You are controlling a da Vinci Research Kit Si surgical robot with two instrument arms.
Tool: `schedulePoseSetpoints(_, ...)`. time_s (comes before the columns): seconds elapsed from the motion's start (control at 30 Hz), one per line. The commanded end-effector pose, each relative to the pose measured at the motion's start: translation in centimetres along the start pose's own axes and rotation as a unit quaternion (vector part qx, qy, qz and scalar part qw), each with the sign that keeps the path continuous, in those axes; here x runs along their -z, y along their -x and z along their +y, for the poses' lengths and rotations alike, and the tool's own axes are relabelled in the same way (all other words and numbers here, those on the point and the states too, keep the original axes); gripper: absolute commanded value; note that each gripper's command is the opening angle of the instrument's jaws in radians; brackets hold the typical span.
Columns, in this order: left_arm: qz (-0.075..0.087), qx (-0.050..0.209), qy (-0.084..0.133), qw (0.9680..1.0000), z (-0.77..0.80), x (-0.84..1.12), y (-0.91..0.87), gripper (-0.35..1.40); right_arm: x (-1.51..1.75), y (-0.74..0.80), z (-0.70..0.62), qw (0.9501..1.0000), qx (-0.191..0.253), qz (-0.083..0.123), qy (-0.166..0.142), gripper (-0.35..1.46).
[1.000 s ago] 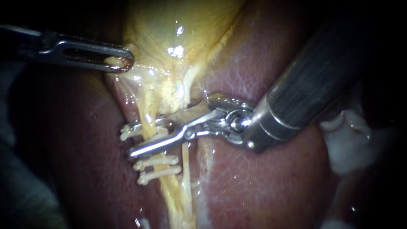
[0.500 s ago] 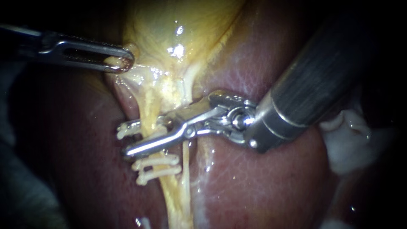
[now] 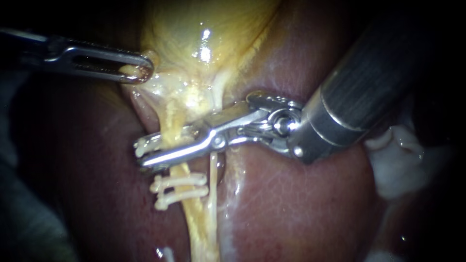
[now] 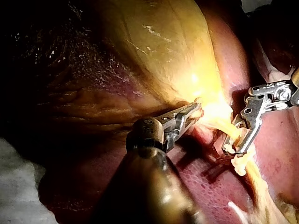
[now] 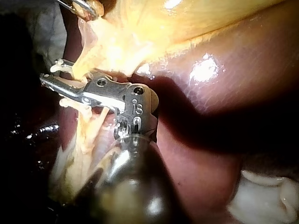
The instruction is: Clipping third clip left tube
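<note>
1. Liver (image 3: 301, 204): wet, red-brown, fills the lower field. Bare open surface to the right of both tubes; dark edge along the far left.
2. Gallbladder (image 3: 194, 29): yellow, glossy, top centre, narrowing down toward the tubes.
3. Right instrument (image 3: 145, 154): thick shaft in from upper right, lying over the liver. Pincer jaws cross the left tube (image 3: 171, 121) and close on the upper clip (image 3: 141, 145), which sits around the tube.
4. Gauze (image 3: 403, 160): white, at right edge, apart from the shaft.
5. Left instrument (image 3: 138, 72): in from upper left, pincer jaws clamped on the gallbladder's lower edge tissue. Well apart from right instr.; open tissue between.
6. Right tube (image 3: 212, 170): thin, pale, just beside left tube, runs under the lower jaw.
7. Two lower clips (image 3: 177, 182): on left tube, near each other, just below the jaws.
</note>
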Motion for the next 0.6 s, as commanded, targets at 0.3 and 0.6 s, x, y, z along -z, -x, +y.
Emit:
schedulePoseSetpoints(0.3,0.000,0.000,0.000,1.0000,0.00,0.00,0.00,-0.35,0.04,0.01,-0.04,0.9998,-0.021,0.001,0.001,-0.35)
schedulePoseSetpoints(0.6,0.001,0.000,-0.001,1.0000,0.00,0.00,0.00,-0.35,0.03,0.02,-0.05,0.9998,-0.021,0.000,0.000,-0.35)
